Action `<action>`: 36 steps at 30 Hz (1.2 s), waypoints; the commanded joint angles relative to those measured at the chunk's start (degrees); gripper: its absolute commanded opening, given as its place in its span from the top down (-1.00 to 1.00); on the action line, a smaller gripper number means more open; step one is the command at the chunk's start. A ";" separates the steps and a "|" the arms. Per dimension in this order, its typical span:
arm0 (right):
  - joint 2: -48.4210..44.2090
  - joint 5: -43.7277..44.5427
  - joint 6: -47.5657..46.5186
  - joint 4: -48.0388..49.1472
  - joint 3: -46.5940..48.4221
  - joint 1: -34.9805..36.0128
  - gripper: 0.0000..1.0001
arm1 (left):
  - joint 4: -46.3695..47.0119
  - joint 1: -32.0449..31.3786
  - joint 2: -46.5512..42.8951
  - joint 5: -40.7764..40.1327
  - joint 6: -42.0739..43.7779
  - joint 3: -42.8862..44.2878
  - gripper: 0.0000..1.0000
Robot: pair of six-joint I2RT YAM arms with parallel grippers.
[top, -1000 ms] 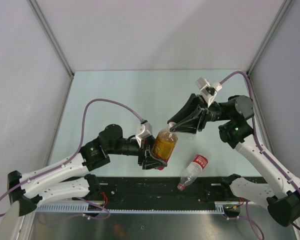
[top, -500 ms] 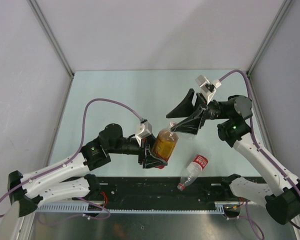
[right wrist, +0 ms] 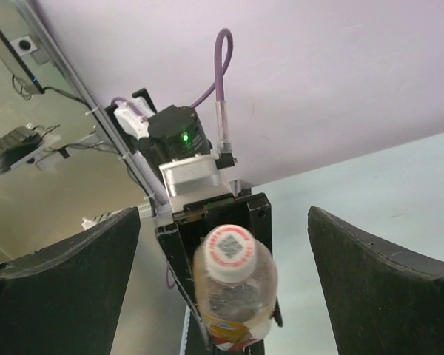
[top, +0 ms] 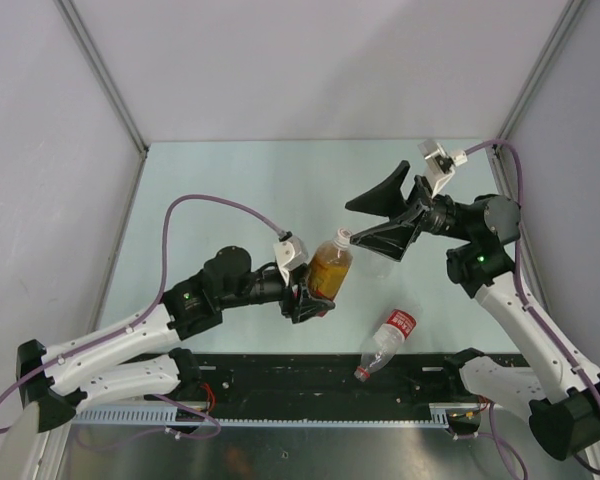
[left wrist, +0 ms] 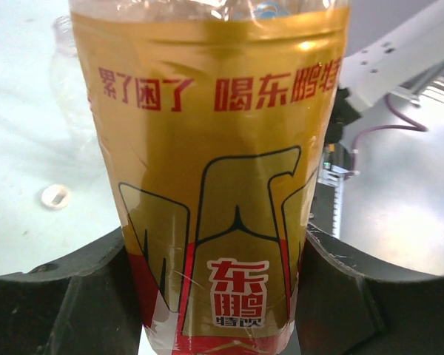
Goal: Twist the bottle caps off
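My left gripper is shut on the short amber bottle, gripping its lower body with the red-yellow label. The bottle leans up to the right, and its white cap with red print sits on the neck. My right gripper is open wide. Its fingers stand on either side of the cap, apart from it. A clear bottle with a red-white label lies on the table with a red cap. A loose white cap lies on the table.
A clear unlabelled bottle shows behind the amber one in the left wrist view. A black strip runs along the table's near edge by the arm bases. Grey walls close the table in on three sides.
My right gripper went from shut on the cap to wide open and drew back to the right. The left gripper moved and turned the bottle a little.
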 commanded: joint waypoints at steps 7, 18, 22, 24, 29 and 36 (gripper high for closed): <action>-2.15 15.16 -2.81 -9.99 0.56 -1.58 -0.99 | -8.98 -0.98 2.09 -22.65 2.04 5.19 1.00; -0.92 26.86 -4.19 -23.25 2.81 -0.79 -0.99 | -19.76 -8.23 10.34 -47.71 2.23 11.97 1.00; 0.25 31.88 -6.52 -30.22 4.89 1.05 -0.99 | -23.16 -11.17 14.17 -55.79 2.39 14.81 1.00; 1.46 33.71 -7.20 -33.34 6.16 2.03 -0.97 | -24.51 -12.22 15.75 -58.50 2.31 15.91 1.00; 5.33 34.68 -7.79 -39.44 8.80 3.78 -0.72 | -26.24 -13.03 17.64 -61.53 1.60 17.22 1.00; 7.94 34.38 -8.29 -42.75 9.80 5.41 -0.49 | -26.70 -13.15 17.70 -61.57 0.97 17.09 1.00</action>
